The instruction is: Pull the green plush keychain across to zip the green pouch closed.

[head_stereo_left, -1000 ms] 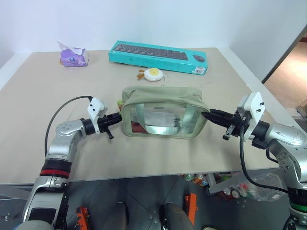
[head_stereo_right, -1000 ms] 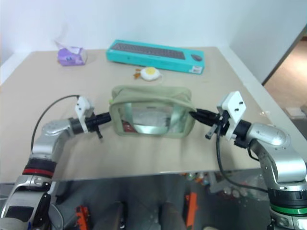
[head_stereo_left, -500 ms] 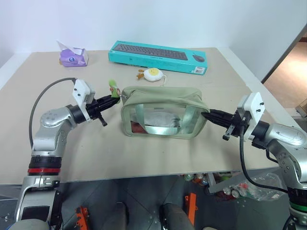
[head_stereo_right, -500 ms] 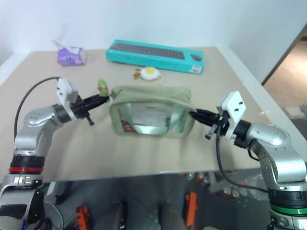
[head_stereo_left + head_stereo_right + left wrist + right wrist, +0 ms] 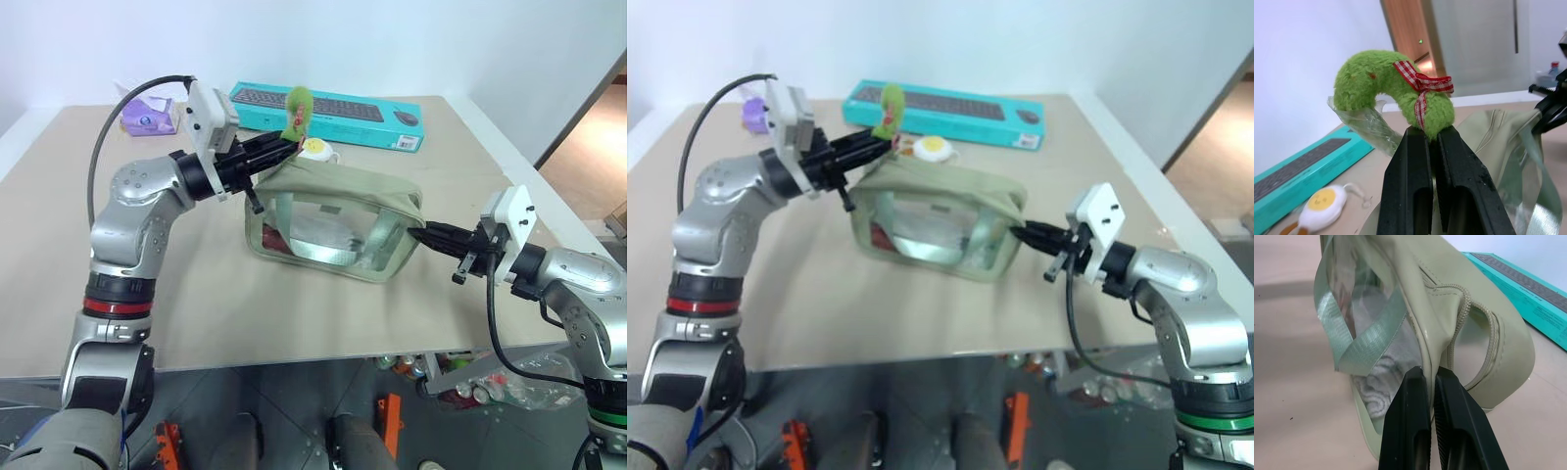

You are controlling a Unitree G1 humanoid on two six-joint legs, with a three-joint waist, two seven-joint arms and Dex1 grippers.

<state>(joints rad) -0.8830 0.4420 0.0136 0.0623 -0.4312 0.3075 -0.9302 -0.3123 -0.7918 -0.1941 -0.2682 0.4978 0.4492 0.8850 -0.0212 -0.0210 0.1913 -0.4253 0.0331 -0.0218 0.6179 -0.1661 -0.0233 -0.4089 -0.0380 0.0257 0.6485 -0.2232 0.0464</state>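
Above the table (image 5: 206,313), the left gripper (image 5: 286,145) clenches the green plush keychain (image 5: 297,110), turning the green pouch (image 5: 333,220); the right gripper (image 5: 428,234) pinches its far end. Pulling upward could tip it or tear loose.

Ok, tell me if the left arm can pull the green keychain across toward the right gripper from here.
Probably yes. The left gripper is shut on the green plush keychain, the right gripper pins the green pouch at its far end, and nothing stands over the pouch top between them.

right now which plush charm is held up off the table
The green plush keychain, pinched in the left end effector above the green pouch; the white-and-yellow egg plush lies on the table.
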